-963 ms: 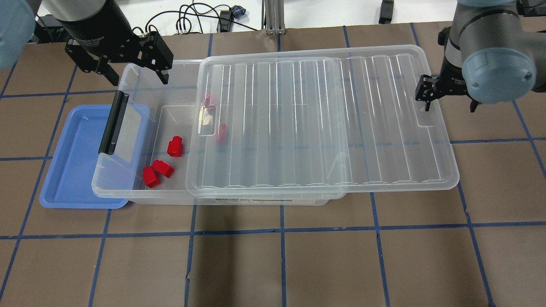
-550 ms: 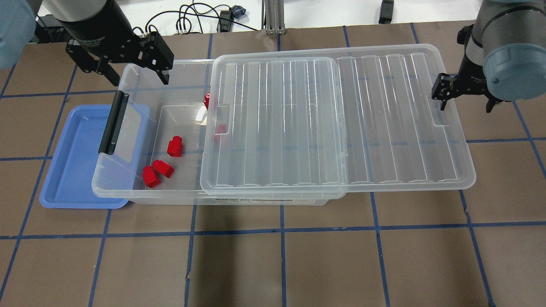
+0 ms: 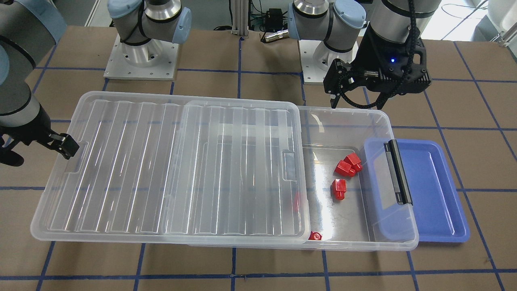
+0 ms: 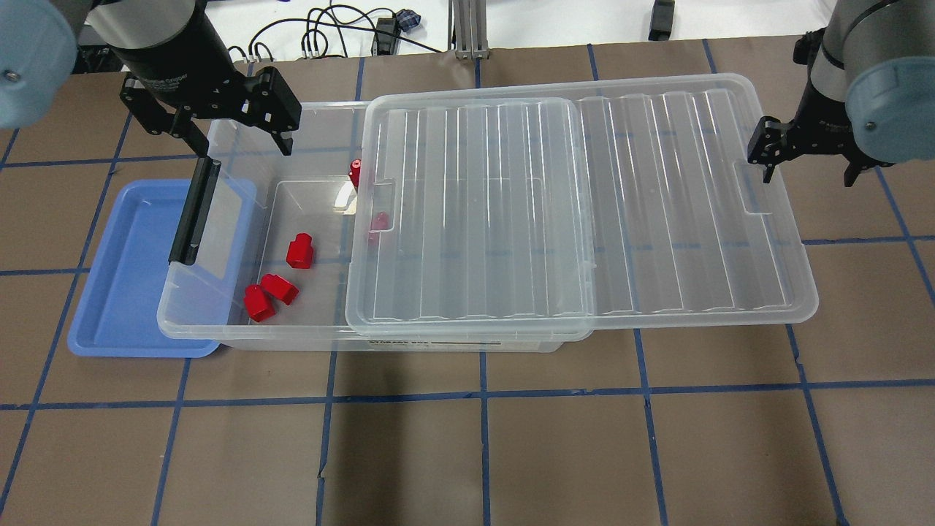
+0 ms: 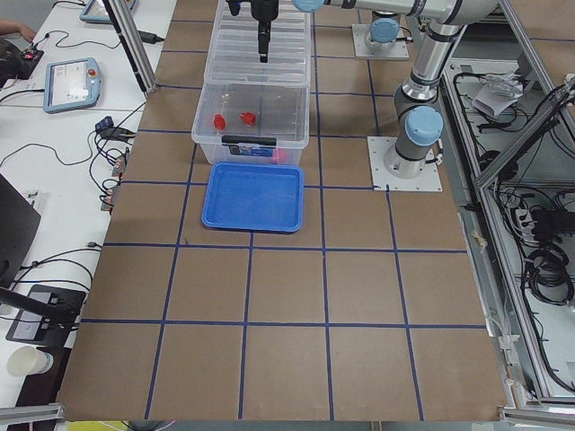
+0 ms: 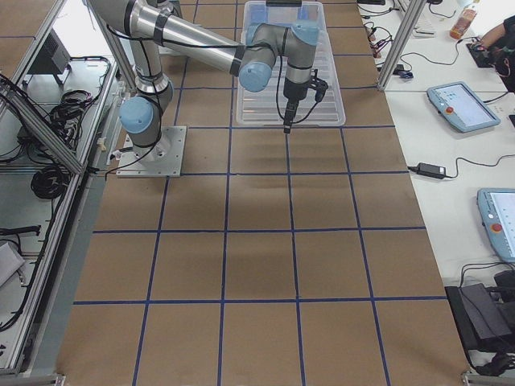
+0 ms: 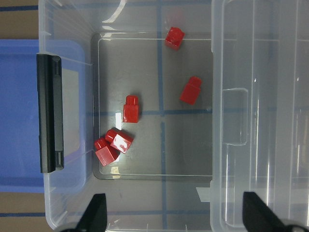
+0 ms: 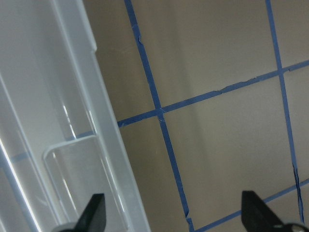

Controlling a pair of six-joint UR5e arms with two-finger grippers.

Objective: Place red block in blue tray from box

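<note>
Several red blocks lie in the open left end of a clear box (image 4: 241,337): one alone (image 4: 299,250), two touching (image 4: 269,295), one by the back wall (image 4: 356,172), and one under the lid's edge (image 4: 378,221). The wrist view shows them too (image 7: 131,108). The blue tray (image 4: 120,292) lies left of the box, partly under its end. My left gripper (image 4: 237,139) is open and empty above the box's back left corner. My right gripper (image 4: 807,172) is open at the right edge of the slid-off clear lid (image 4: 584,204).
The lid covers the box's right part and overhangs onto the table. A black handle (image 4: 193,212) sits on the box's left end over the tray. Brown table with blue tape lines (image 4: 482,438) surrounds the box. Cables lie at the back (image 4: 329,29).
The lid has slid to the right, uncovering more of the box. My right gripper moved right with it. My left gripper barely moved.
</note>
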